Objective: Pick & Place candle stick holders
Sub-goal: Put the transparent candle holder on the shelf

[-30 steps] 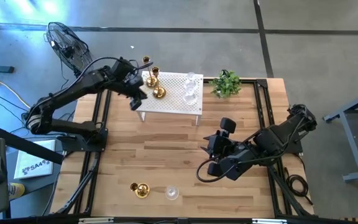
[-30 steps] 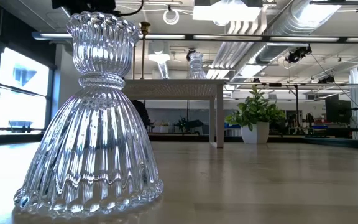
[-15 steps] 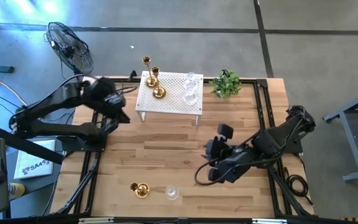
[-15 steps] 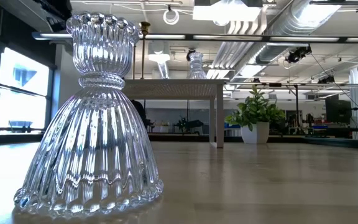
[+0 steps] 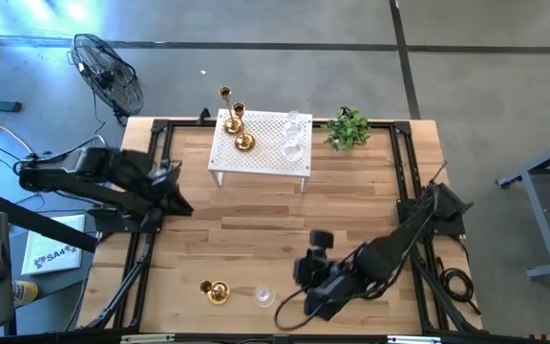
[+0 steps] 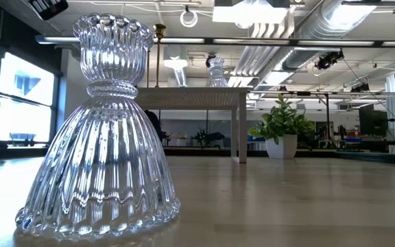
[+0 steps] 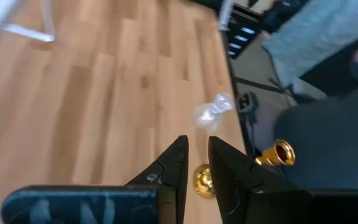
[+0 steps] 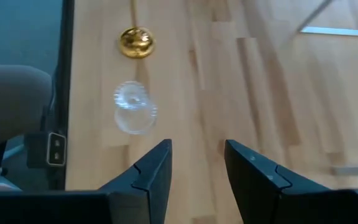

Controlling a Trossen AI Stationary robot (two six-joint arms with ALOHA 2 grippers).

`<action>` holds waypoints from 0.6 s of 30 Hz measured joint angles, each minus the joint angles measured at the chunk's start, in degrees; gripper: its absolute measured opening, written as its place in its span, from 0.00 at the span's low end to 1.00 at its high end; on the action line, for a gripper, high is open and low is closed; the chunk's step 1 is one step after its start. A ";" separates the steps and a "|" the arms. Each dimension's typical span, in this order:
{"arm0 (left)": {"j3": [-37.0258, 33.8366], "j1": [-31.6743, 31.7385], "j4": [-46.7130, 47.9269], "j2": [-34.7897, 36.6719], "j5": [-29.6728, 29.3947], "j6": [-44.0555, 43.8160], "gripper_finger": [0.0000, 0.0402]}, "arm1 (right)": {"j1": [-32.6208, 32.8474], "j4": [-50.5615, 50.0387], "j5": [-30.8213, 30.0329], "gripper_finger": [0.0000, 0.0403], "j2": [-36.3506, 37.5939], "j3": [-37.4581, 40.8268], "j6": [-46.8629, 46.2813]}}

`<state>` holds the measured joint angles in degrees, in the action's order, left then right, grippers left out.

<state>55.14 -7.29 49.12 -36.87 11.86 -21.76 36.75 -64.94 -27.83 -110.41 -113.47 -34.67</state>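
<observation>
**Closing in on the glass holder**

Reaching toward the table's near edge, the right gripper carries nothing, fingers apart, just beside the clear glass holder; the brass holder lies next to it. The left gripper, fingers nearly together and empty, waits at the left. Next, I judge: straddle the glass, then close.

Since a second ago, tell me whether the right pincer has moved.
Yes. In the high view the right pincer has moved toward the table's near edge, closing on the clear glass holder and away from the white stand.
</observation>
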 joint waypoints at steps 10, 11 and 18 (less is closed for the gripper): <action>-16.31 -11.56 -18.97 2.32 -1.99 -4.30 0.15 | 3.06 11.70 -0.81 0.35 -9.22 0.00 -1.43; -17.20 -12.51 -20.01 2.32 -2.86 -4.66 0.15 | 3.20 12.43 -0.70 0.35 -9.83 0.00 -1.57; -19.99 -18.97 -23.17 2.17 -11.40 -5.60 0.15 | 3.03 13.42 1.39 0.35 -11.72 0.00 -3.04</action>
<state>35.15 -26.26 25.96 -34.70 0.45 -27.36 39.78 -51.52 -26.44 -122.13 -113.47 -37.71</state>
